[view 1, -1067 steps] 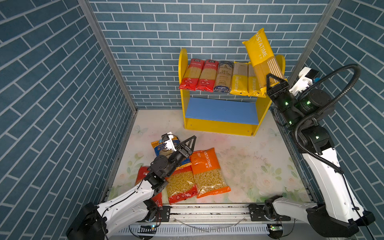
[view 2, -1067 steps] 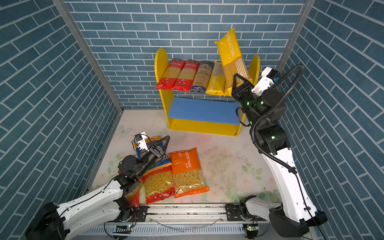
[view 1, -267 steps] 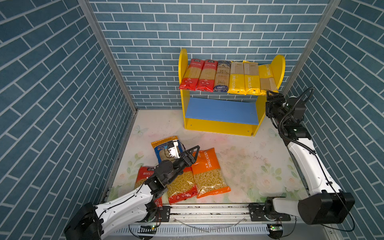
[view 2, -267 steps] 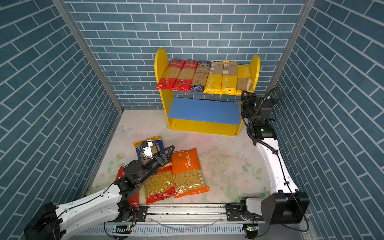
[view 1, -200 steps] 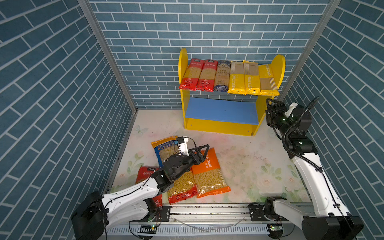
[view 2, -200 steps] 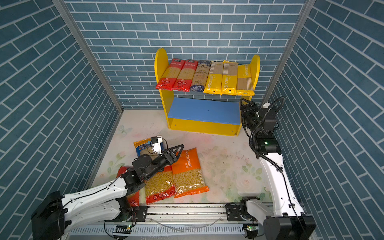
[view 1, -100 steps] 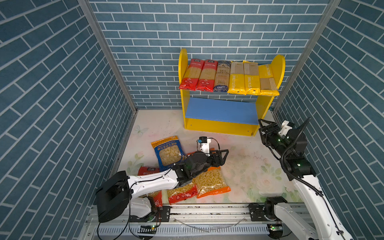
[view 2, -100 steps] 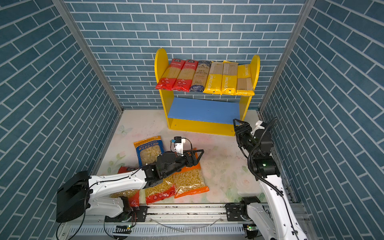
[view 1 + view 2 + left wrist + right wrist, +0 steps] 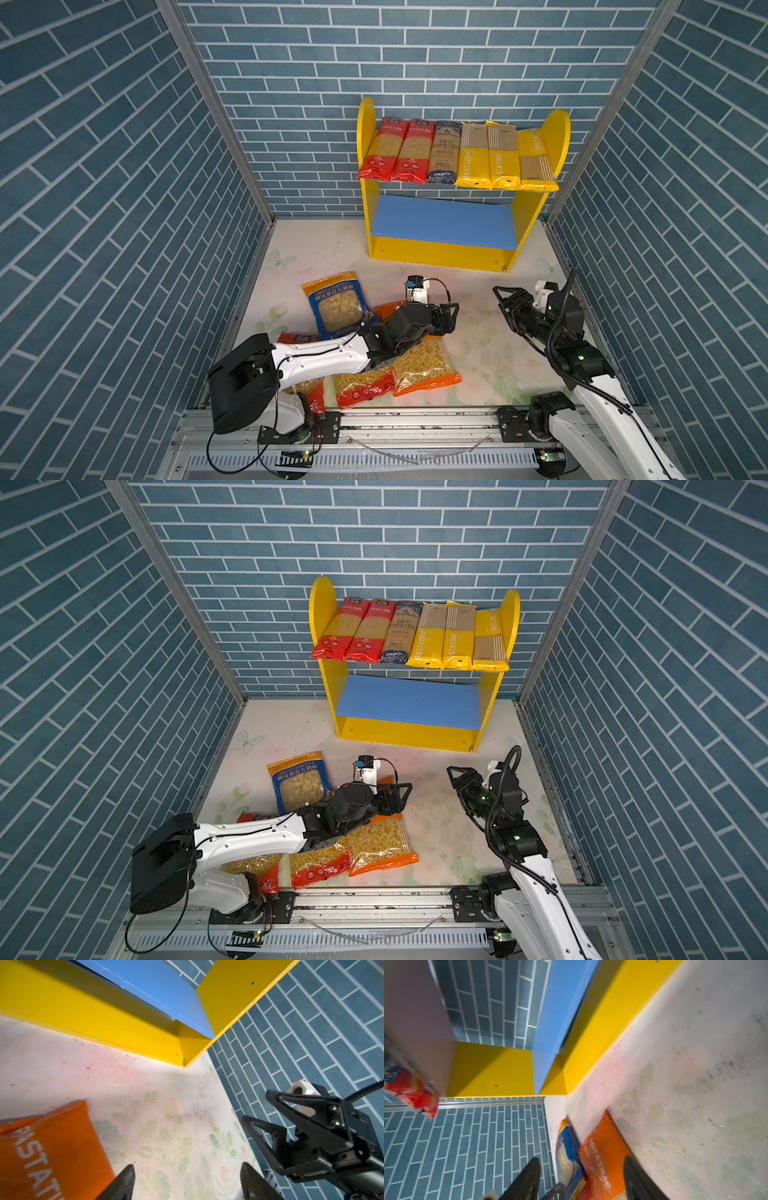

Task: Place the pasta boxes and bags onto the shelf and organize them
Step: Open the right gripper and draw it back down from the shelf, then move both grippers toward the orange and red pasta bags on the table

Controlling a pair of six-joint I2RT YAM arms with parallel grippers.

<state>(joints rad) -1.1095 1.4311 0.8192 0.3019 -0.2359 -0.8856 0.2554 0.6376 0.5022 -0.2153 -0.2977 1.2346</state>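
I saw the shelf [image 9: 440, 249] standing at the far end of the floral floor [image 9: 478, 353], with six spaghetti packs [image 9: 457, 153] lying side by side across its upper board. In front of it the blue bag [image 9: 338, 305], the orange bag [image 9: 419, 365] and the red bags [image 9: 361, 384] lay overlapping on the floor. My left gripper [image 9: 453, 319] hung over the orange bag's upper end, jaws spread, holding nothing. My right gripper [image 9: 500, 299] faced it from nearby, likewise spread and empty

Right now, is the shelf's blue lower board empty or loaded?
Empty. The blue board shows bare in both top views; all six spaghetti packs lie on the tier above.
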